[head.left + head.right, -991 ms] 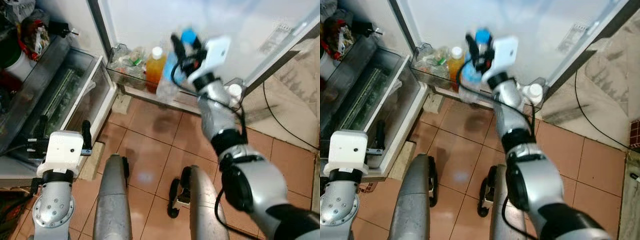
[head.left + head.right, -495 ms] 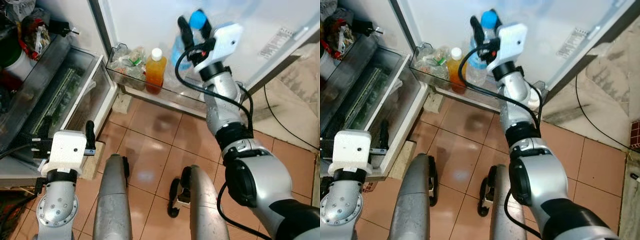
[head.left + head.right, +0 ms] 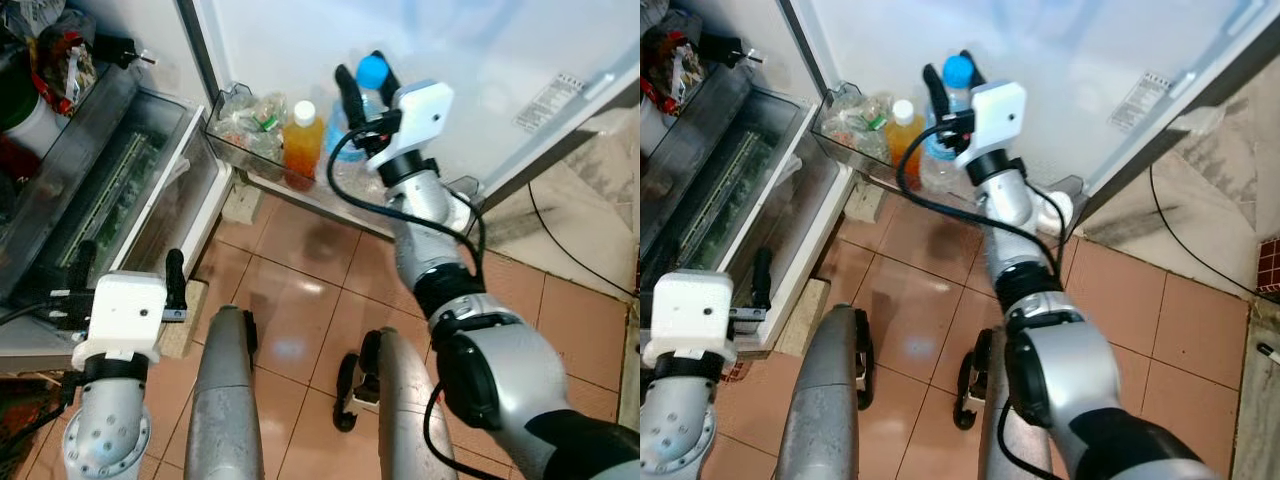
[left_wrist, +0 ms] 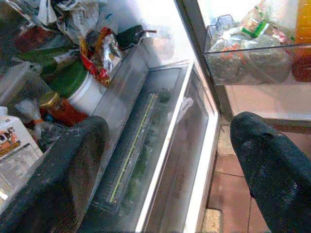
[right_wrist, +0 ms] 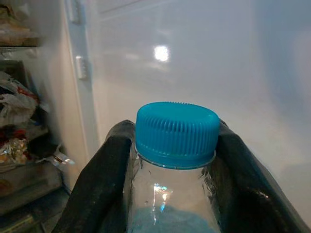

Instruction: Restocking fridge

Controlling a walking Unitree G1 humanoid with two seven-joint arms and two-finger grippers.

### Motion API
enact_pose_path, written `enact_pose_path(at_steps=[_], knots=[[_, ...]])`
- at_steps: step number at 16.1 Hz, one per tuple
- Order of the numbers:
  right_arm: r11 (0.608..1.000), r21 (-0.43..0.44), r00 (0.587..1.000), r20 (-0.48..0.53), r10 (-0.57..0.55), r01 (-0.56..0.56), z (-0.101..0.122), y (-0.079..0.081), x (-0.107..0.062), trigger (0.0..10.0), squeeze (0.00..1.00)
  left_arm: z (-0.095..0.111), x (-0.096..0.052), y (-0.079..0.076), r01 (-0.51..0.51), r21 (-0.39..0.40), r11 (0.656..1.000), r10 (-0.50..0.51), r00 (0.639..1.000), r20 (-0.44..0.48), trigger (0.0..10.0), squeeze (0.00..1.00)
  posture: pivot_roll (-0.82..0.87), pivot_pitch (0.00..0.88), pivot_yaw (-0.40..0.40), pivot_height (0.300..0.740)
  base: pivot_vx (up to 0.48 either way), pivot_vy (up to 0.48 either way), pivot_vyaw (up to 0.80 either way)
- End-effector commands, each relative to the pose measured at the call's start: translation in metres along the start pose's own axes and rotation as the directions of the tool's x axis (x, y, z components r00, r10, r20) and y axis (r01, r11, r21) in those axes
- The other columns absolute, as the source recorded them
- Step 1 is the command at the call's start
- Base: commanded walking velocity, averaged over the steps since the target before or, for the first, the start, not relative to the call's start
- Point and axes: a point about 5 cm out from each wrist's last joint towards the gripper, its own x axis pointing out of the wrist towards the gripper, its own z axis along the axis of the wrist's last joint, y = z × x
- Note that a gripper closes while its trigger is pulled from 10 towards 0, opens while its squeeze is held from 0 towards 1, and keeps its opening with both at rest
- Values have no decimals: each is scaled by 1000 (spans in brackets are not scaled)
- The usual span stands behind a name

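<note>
Bottles: I count two, one orange (image 3: pixel 301 141); right gripper (image 3: pixel 362 82) squeezes the blue-capped bottle (image 3: pixel 352 145), left gripper (image 4: pixel 167 160) spread wide

R arm stretched fwd, right gripper (image 3: pixel 362 82) fingers clamped; L arm low, left gripper (image 3: pixel 125 270) fingers apart.

Water bottle (image 3: pixel 352 140) in door shelf (image 3: pixel 330 180) — right of juice bottle (image 3: pixel 300 145).

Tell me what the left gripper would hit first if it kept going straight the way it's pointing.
Probably the clear crisper drawer at the fridge's bottom: the open left gripper points into it, though depth is hard to judge.
</note>
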Motion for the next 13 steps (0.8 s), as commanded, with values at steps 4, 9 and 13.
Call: enact_pose_path(at_steps=[4, 9, 13], knots=[[994, -90, 993, -108, 50, -60, -23, 16, -19, 10000, 0, 4, -12, 1, 5, 2, 1000, -5, 1000, -27, 10000, 0, 433, 485, -56, 639, 0, 0, 0], [989, -117, 993, -87, 86, -96, -25, 34, -23, 10000, 0, 5, -14, -2, 21, -8, 1000, -21, 999, -37, 10000, 0, 428, 505, -58, 639, 0, 0, 0], [941, -296, 985, -98, 141, -164, -31, 48, -33, 10000, 0, 5, -16, -3, 16, -14, 1000, -17, 999, -50, 10000, 0, 426, 511, -69, 639, 0, 0, 0]])
